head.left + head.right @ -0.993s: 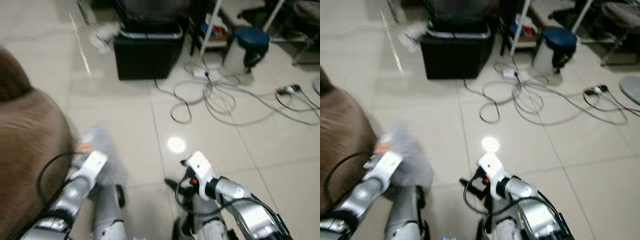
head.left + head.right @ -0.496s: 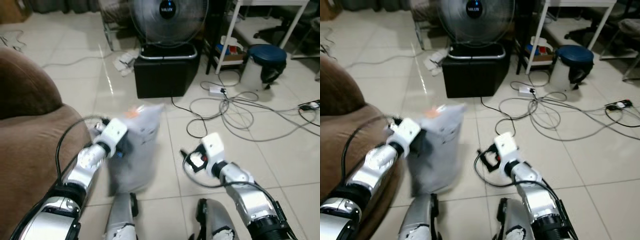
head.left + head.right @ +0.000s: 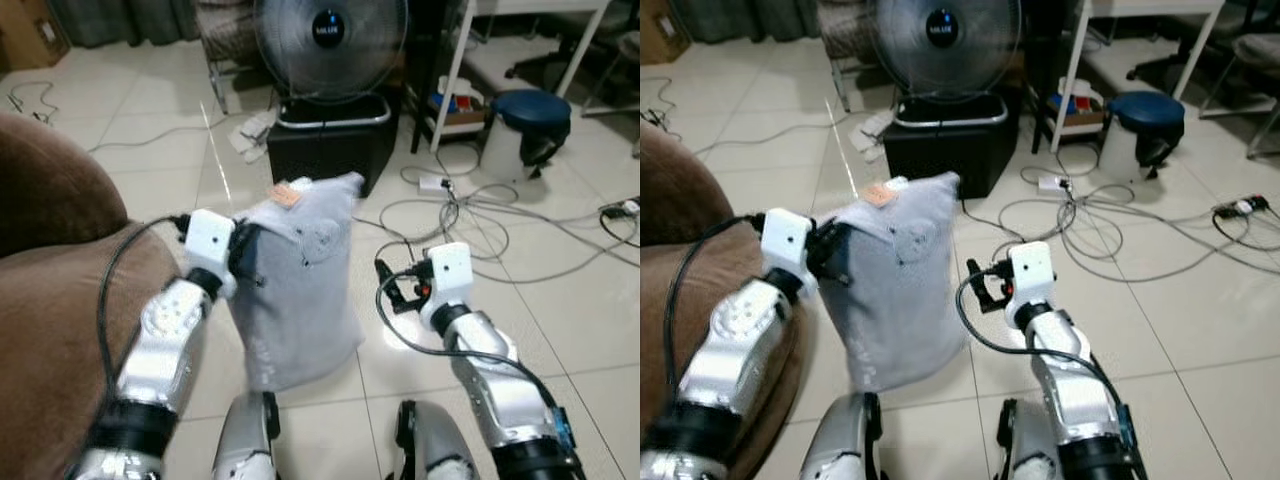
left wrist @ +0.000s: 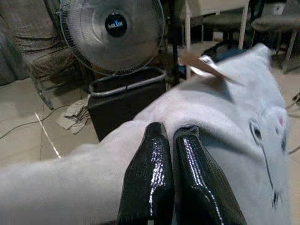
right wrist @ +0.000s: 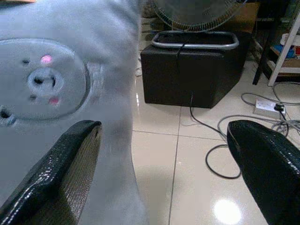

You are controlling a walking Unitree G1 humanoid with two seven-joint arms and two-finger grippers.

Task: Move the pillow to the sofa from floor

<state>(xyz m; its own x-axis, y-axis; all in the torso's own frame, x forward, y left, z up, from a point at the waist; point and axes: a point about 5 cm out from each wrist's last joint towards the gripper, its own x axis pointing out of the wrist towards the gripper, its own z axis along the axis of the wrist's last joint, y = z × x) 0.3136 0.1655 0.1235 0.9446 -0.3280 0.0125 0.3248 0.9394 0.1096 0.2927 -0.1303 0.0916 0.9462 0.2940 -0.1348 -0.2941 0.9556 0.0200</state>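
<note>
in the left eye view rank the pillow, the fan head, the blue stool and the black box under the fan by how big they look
1. Grey pillow, hanging from the left tool and nearest the camera, which inflates it.
2. Fan head.
3. Black box, close to the fan head; that order is unsure.
4. Blue stool.

Both eye views look forward and down from head height at the tiled floor (image 3: pixel 560 300), arms rising from the lower edge. They share nearly everything: the fan (image 3: pixel 330 40) at top centre, the sofa (image 3: pixel 680 230) at the left edge, sitting further left in the right eye view. The left wrist view looks close along its claw (image 4: pixel 171 136) over the pillow (image 4: pixel 234 117) toward that fan (image 4: pixel 115 28). The right wrist view looks low across the floor between its wide-set fingers (image 5: pixel 267 159), the pillow (image 5: pixel 56 79) near in its upper left.
</note>
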